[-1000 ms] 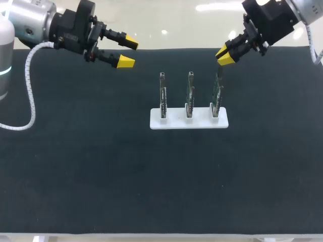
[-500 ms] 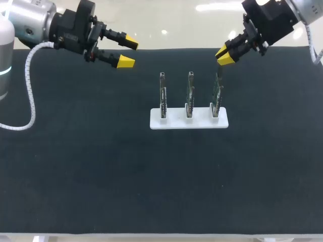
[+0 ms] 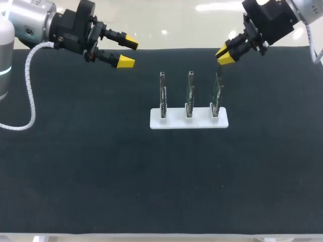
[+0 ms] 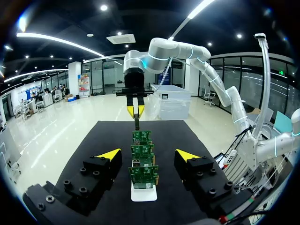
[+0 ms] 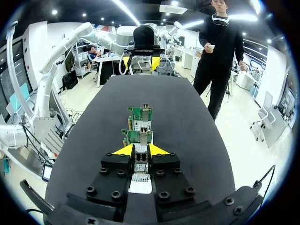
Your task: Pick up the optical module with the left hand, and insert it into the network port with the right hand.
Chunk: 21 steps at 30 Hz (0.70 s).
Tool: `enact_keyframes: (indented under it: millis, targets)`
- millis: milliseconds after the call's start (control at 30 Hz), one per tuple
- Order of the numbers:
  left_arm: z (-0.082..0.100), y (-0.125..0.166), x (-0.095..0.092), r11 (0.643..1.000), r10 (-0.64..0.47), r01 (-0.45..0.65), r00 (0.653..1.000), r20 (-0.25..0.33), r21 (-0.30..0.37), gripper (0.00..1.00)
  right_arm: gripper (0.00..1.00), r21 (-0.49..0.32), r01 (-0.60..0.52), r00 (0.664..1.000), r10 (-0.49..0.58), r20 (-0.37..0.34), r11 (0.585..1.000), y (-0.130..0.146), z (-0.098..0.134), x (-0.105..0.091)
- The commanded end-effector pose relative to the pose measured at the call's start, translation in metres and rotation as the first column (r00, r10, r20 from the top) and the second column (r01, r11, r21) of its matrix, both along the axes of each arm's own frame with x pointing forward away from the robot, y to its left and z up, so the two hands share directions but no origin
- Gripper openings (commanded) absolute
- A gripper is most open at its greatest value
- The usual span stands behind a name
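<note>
Three green network boards stand upright in a white holder [image 3: 174,122] at mid-table: left board [image 3: 163,95], middle board [image 3: 190,92], right board [image 3: 217,94]. My right gripper [image 3: 222,55] hangs just above the right board's top edge, shut on a slim metal optical module [image 5: 139,165] that points down at that board. In the right wrist view the gripper [image 5: 140,150] has the module between its fingers, with the boards [image 5: 140,115] lined up ahead. My left gripper [image 3: 126,51] stays open and empty at the table's back, left of the holder; from its wrist [image 4: 148,154] the boards [image 4: 142,169] stand ahead.
The black mat [image 3: 101,171] covers the whole table. The holder's base also shows under the boards as a white slab [image 4: 144,193] in the left wrist view. Wide free mat lies in front of and to both sides of the holder.
</note>
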<state>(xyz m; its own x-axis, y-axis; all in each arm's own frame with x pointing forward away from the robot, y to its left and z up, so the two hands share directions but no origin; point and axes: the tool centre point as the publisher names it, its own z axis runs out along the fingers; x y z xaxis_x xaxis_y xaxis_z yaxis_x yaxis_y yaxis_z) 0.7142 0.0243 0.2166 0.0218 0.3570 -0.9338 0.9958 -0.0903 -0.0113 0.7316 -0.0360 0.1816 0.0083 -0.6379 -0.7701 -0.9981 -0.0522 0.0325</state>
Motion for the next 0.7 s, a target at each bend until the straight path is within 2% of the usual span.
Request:
enact_keyframes:
  millis: [33, 700]
  targets:
    - [0.0004, -0.0009, 0.0008, 1.000, 0.000, 0.000, 1.000, -0.001, 0.004, 1.00, 0.00, -0.002, 0.000, 1.000, 0.000, 0.001, 1.000, 0.0003, -0.0010, 0.0015]
    - [0.0004, -0.0009, 0.0008, 1.000, 0.000, 0.000, 1.000, -0.001, 0.004, 1.00, 0.00, 0.018, 0.013, 1.000, -0.013, 0.008, 1.000, 0.0020, -0.0066, -0.0007]
